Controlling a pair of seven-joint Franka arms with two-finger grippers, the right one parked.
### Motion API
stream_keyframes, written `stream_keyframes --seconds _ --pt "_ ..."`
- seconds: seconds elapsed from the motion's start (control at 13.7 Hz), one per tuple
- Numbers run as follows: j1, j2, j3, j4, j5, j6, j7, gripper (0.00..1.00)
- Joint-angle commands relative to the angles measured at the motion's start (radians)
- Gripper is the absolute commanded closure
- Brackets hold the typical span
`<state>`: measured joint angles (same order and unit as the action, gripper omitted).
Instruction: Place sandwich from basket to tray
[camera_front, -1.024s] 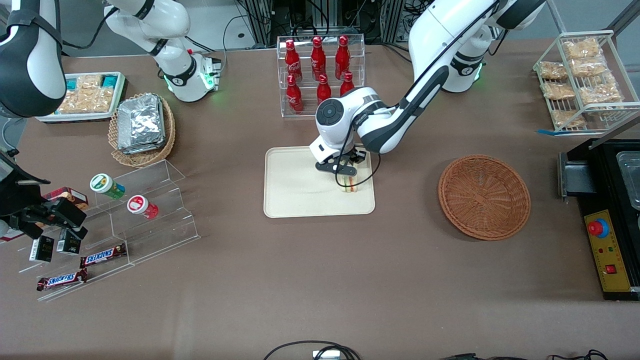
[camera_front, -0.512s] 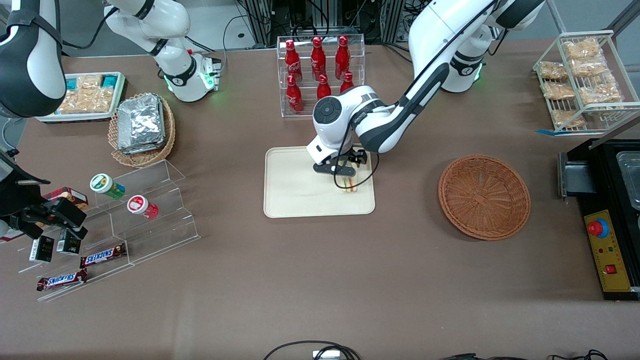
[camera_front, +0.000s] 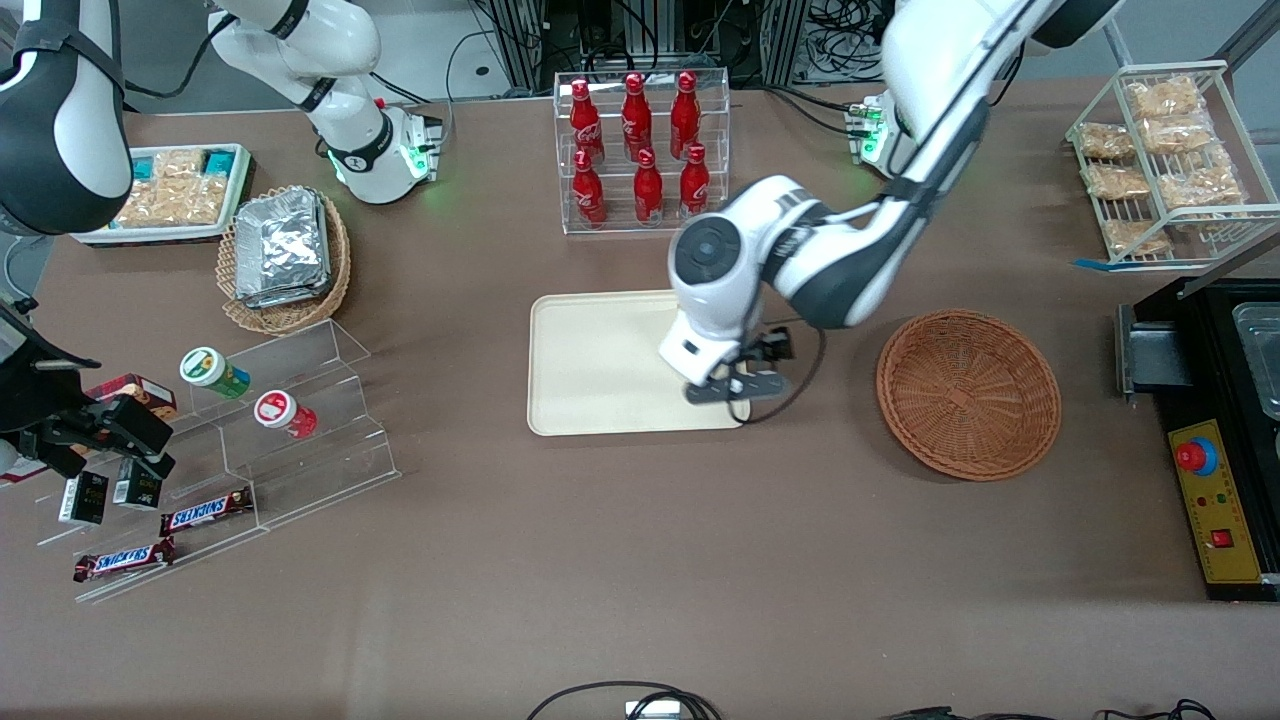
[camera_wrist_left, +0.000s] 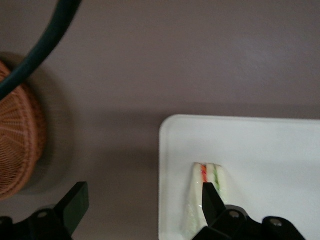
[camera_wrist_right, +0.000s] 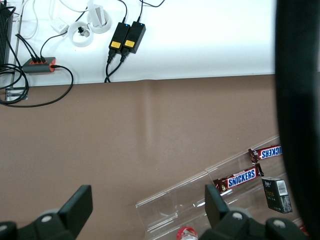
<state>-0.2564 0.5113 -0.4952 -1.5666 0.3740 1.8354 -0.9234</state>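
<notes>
Sandwich (camera_wrist_left: 207, 192) lies on the tray (camera_front: 590, 350), near its basket-side rim. Hand (camera_front: 738, 388) hovers above that rim, fingers spread, gripping nothing (basket (camera_front: 968, 392) sits apart on the tabletop).

White arm shells with dark grey joints, a black gripper (camera_front: 741, 392) and apparently one dark cable.

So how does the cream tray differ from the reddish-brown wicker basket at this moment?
The tray is flat, rectangular and smooth cream; the basket is round, woven and reddish-brown. The tray holds the sandwich near its edge, while the basket holds nothing. The gripper, jaws open, hangs above the tray's edge, not above the basket. Both rest on the brown table.
</notes>
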Motion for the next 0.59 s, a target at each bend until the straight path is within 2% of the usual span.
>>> stream_keyframes --seconds 0.0,0.29,0.51 --pt "0.069 -0.054 -0.006 0.013 -0.001 -0.065 -0.005 0.0" --pt "0.187 -0.135 -0.008 0.013 -0.013 -0.131 0.04 0.0" --pt "0.296 -0.204 -0.005 0.013 -0.098 -0.165 0.225 0.0"
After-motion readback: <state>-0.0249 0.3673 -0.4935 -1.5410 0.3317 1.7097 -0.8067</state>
